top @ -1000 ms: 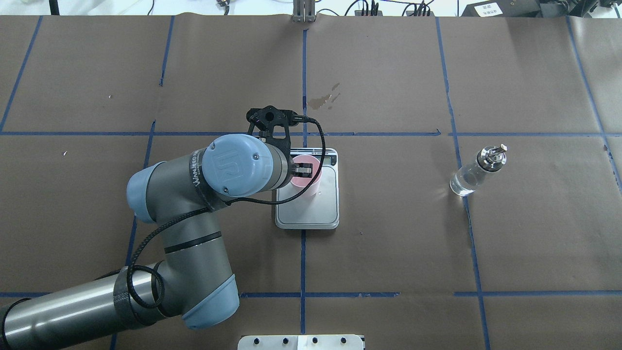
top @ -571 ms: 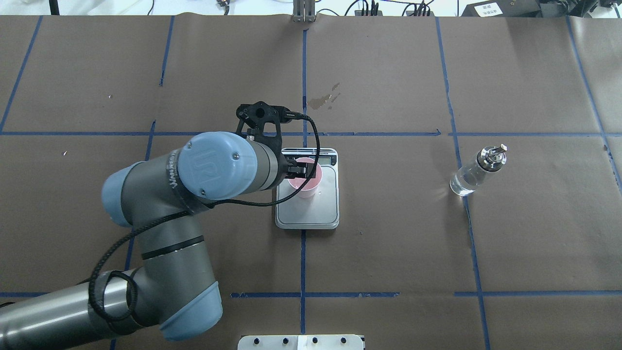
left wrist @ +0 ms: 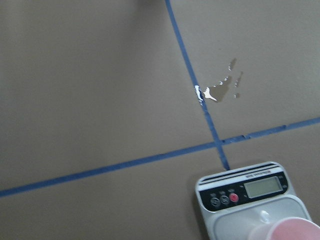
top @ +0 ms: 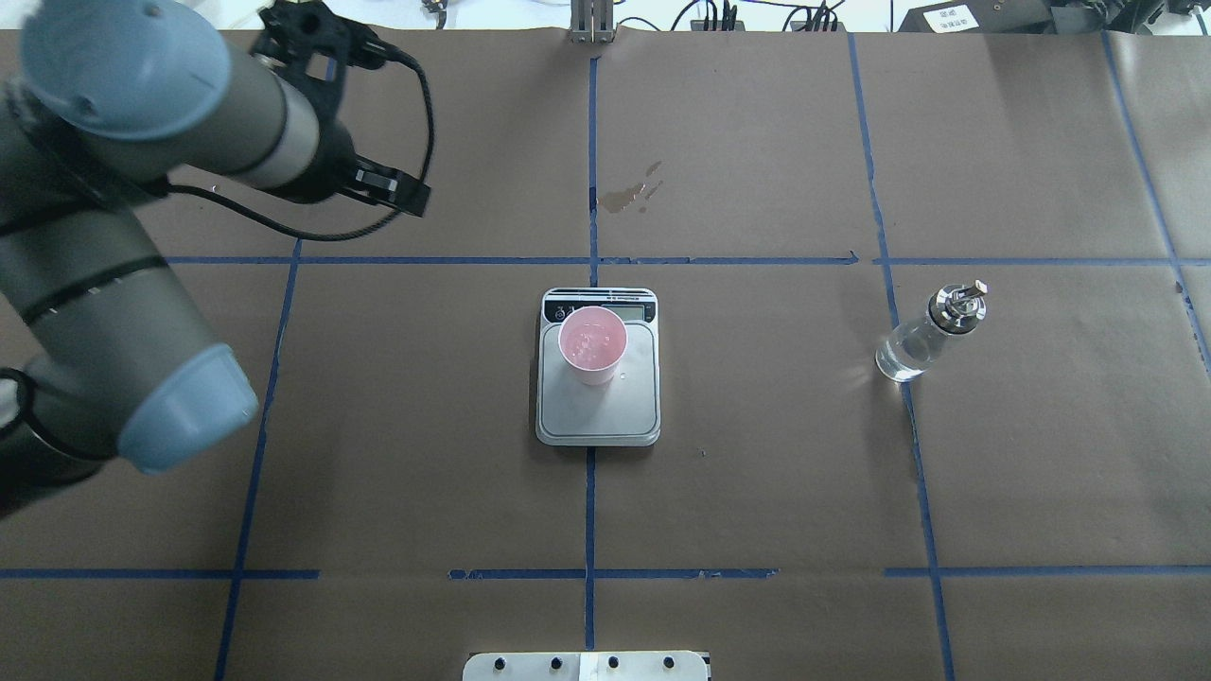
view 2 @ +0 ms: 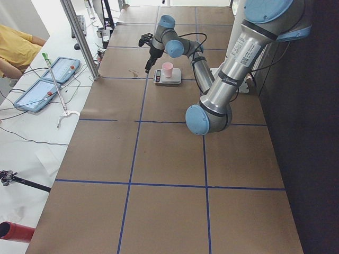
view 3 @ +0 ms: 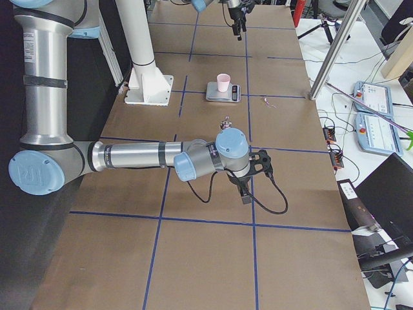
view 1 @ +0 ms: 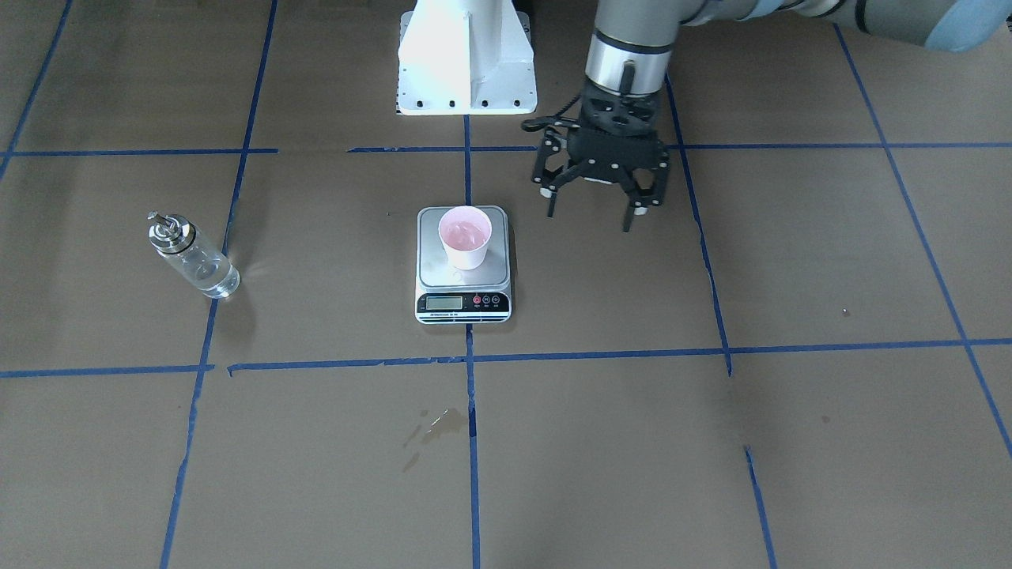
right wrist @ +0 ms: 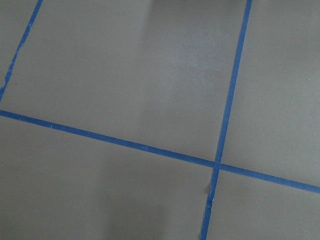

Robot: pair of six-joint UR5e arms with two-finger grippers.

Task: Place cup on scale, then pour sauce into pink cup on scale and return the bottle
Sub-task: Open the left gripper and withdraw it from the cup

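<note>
The cup (top: 592, 342) stands upright on the scale (top: 598, 416), on the half of the platform nearer the display, at the middle of the table (top: 757, 492), so the placing step looks done and the pour comes next. The bottle (top: 916, 342) stands well apart, toward the table's right edge, its silver spout cap on and the clear sauce (view 1: 207, 273) inside. The next move calls for the right arm to close on the glass body and carry it upright over the cup before tipping. The left tool (view 1: 594, 212) hangs raised over the table's left half, fingers spread apart and pointing down, empty and clear of the scale. The right tool (view 3: 248, 187) shows only in the right side view, raised on an outstretched arm; whether its fingers are apart cannot be told
</note>
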